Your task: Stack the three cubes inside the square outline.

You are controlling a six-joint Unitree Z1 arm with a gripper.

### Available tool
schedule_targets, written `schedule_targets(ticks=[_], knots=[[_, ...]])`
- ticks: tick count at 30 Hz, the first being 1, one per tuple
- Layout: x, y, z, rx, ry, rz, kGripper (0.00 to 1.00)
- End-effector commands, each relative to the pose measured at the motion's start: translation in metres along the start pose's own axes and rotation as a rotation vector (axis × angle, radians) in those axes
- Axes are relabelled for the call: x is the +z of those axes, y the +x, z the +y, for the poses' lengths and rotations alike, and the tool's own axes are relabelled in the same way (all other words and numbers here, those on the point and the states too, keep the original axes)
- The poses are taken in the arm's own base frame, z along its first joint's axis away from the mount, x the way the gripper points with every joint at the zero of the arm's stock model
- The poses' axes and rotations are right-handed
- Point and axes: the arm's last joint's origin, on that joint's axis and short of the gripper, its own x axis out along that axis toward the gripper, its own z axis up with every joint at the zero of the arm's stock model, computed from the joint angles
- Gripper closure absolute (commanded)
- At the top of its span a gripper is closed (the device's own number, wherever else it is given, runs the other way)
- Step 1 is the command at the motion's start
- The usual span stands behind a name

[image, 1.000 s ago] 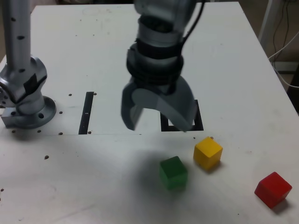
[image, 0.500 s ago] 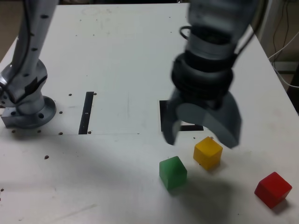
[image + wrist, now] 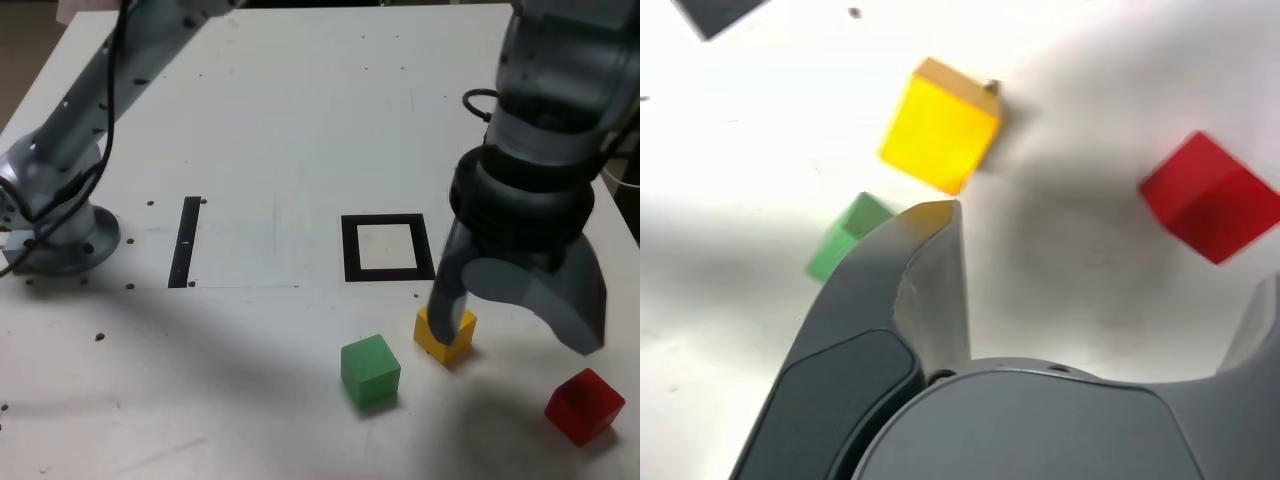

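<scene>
Since the earlier frame the grey gripper (image 3: 518, 315) has swung across the worktop toward the exterior view's right, from in front of the square outline to a spot above the bare surface between two cubes, while the cubes themselves have not shifted. Its jaws are spread wide and hold nothing. One finger (image 3: 452, 285) hangs in front of the small matte yellow cube (image 3: 445, 335), hiding part of it in the exterior view; whether they touch cannot be told. The other finger (image 3: 572, 300) hangs above the small matte red cube (image 3: 584, 405), which sits near the worktop's front right corner in that view. The small matte green cube (image 3: 370, 369) lies just to the exterior view's left of the yellow one, close to the front edge. The thick black square outline (image 3: 386, 247) with its white centre is now uncovered, farther from the front edge than the yellow and green cubes, with no cube inside it. The wrist view shows the yellow cube (image 3: 940, 126), the red cube (image 3: 1210, 197) and part of the green cube (image 3: 845, 238) beyond the open fingers.
</scene>
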Motion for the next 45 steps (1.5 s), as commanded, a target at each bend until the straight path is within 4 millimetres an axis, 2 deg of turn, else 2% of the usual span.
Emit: schedule_targets(ticks=[1, 7, 18, 28, 33, 45], knots=[[0.006, 0.003, -0.001, 0.004, 0.011, -0.004, 0.00], [0.019, 0.006, -0.002, 0.007, 0.034, -0.040, 0.00], [0.043, 0.025, -0.004, 0.007, 0.071, -0.077, 0.00], [0.049, 0.033, -0.003, 0.016, 0.102, -0.073, 0.00], [0.049, 0.034, -0.007, 0.021, 0.188, -0.069, 0.00], [0.047, 0.033, -0.016, 0.080, 0.537, -0.053, 0.01]])
